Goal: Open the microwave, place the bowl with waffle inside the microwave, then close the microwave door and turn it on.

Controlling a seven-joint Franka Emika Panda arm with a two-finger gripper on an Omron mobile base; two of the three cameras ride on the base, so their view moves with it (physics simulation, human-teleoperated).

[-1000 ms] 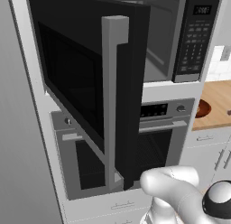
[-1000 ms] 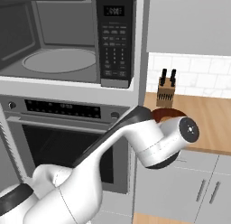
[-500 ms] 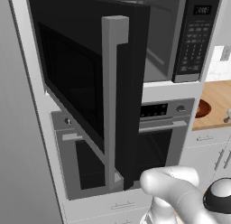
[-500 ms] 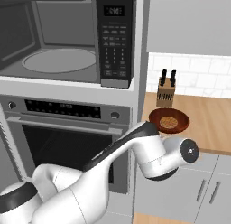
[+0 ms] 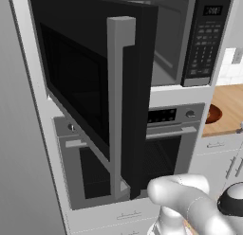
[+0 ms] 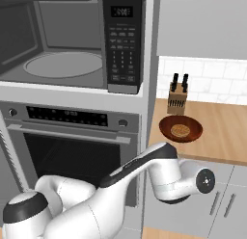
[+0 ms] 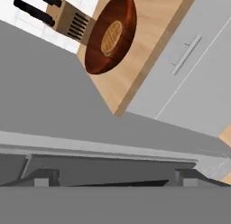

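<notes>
The bowl (image 6: 180, 129) sits on the wooden worktop (image 6: 222, 132) just in front of the knife block (image 6: 177, 96), right of the microwave (image 6: 72, 40), whose door (image 5: 95, 92) hangs wide open. My fingers (image 7: 113, 180) are spread wide and empty, in front of the cabinet, well apart from the bowl and above worktop level. I judge the bowl light, rigid and smooth. I would pinch its rim, keeping it level so the waffle (image 7: 111, 38) stays put.
</notes>
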